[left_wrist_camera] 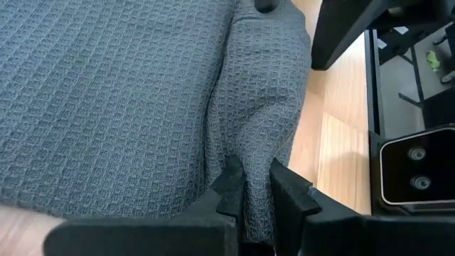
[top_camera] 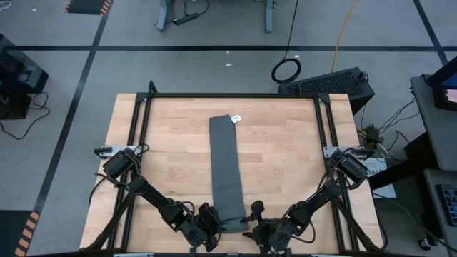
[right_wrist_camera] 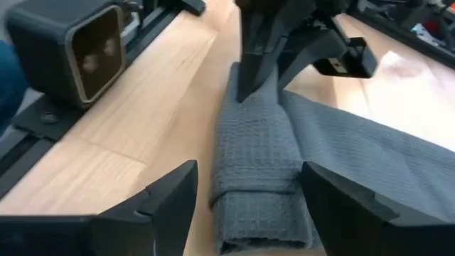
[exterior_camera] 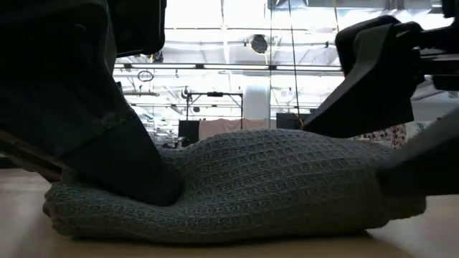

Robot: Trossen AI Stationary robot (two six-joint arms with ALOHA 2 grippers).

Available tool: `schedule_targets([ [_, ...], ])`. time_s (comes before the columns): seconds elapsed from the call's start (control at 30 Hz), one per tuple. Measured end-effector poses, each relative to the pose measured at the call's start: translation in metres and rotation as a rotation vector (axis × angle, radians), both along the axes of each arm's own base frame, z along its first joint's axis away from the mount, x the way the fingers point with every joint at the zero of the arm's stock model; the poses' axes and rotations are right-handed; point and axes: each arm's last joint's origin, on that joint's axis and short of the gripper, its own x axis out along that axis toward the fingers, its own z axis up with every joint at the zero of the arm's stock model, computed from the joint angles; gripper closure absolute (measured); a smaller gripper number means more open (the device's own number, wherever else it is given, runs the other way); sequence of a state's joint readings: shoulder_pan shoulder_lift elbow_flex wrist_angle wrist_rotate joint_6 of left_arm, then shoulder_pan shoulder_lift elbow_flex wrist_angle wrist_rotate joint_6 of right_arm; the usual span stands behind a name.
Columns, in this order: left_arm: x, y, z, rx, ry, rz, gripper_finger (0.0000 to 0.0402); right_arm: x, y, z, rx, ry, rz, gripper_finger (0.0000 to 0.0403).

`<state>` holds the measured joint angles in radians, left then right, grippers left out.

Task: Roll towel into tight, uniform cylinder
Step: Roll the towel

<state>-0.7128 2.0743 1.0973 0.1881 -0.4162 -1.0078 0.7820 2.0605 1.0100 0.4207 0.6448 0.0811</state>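
Observation:
The dark grey towel (top_camera: 226, 164) lies as a long narrow strip on the wooden table, running from far to near. Its white tag (top_camera: 236, 118) is at the far end. The near end is turned over into a short thick roll (right_wrist_camera: 256, 192) that rests on the table. My left gripper (top_camera: 212, 227) is at the roll's left end and is shut on it (left_wrist_camera: 254, 186). My right gripper (top_camera: 255, 227) is open at the roll's right end. Its two fingers stand on either side of the roll (right_wrist_camera: 249, 195) with a gap to the cloth. My left gripper pinches the left end of the roll (left_wrist_camera: 250, 167) between its two fingers, which take a fold of several layers. The fingers (right_wrist_camera: 249, 78) come slanting down from the table's left. The roll lies on the table, and the cloth bunches between the fingers.
A black metal frame (top_camera: 228, 96) runs round the tabletop, with posts at the sides. Bare wood (top_camera: 164, 157) lies to the left and right of the strip. The table's near edge is just behind both grippers.

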Motion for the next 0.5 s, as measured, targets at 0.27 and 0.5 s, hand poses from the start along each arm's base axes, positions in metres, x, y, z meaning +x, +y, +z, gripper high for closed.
schedule_targets([
  [0.27,0.000,0.000,0.000,-0.004,0.002,0.005,0.0359,0.006,-0.011,-0.005,0.064,0.073,-0.020,0.0220],
  [0.5,0.000,0.000,0.002,-0.020,-0.001,0.025,0.0359,0.007,-0.014,-0.007,0.155,0.109,-0.075,0.0270],
])
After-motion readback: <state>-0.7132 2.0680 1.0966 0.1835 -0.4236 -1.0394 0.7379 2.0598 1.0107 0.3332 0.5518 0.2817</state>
